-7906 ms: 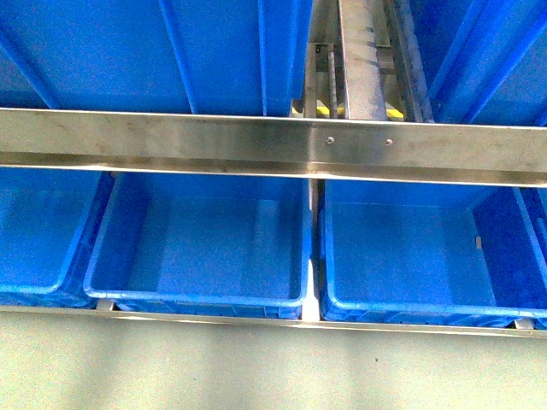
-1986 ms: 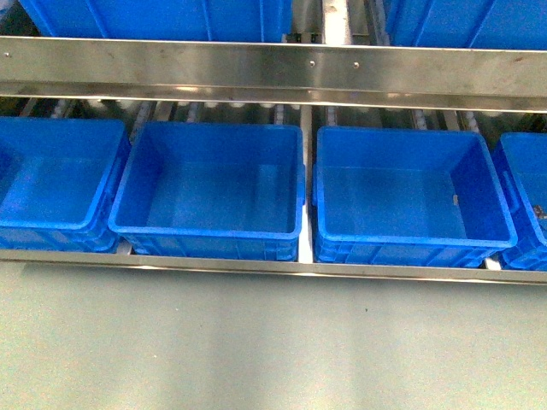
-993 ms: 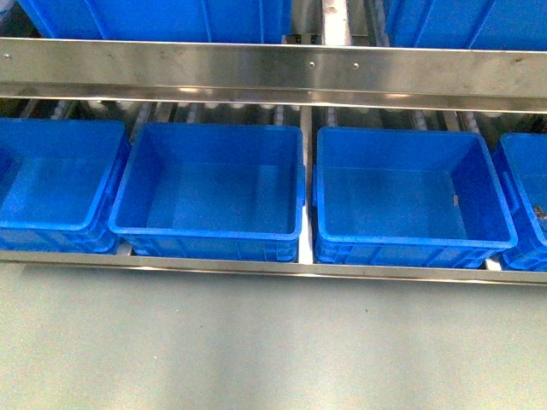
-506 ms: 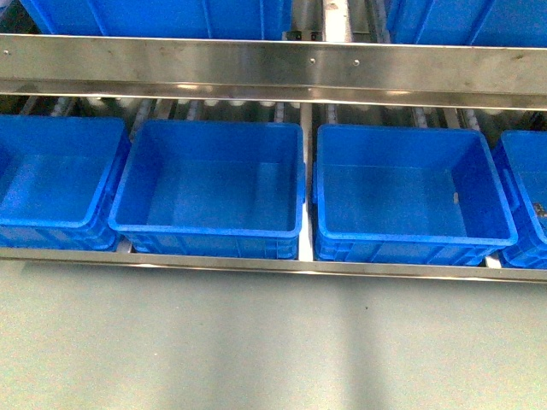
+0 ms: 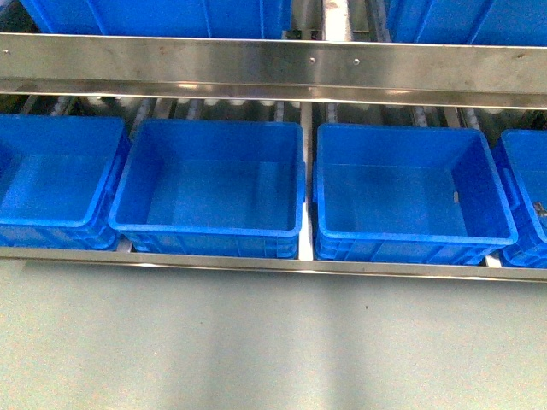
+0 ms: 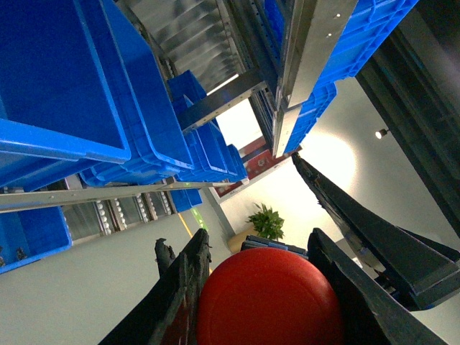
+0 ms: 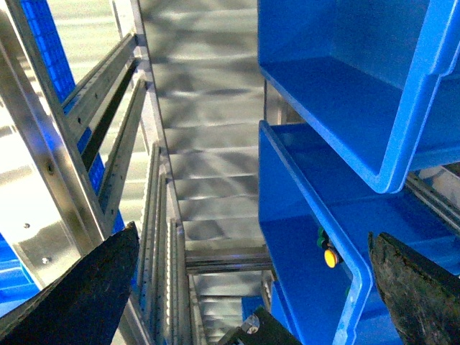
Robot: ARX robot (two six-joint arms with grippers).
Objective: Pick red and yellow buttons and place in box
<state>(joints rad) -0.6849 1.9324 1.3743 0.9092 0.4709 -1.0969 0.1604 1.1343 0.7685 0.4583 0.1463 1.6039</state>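
Left gripper (image 6: 257, 244) is clamping a red button (image 6: 269, 302) between its fingers (image 6: 180, 287), and we are seeing the right gripper (image 7: 248, 287) spreading wide. Against half a second ago, the blue crates (image 5: 214, 141) are sitting in the same row in the front view, unmoved. They are resting on rollers (image 5: 231, 104) beneath a steel rail (image 5: 256, 64), behind a pale green surface (image 5: 256, 342). We are glimpsing a white-walled room with a potted plant (image 6: 267, 221) beyond. A yellow button (image 7: 330, 257) is lying inside one crate.
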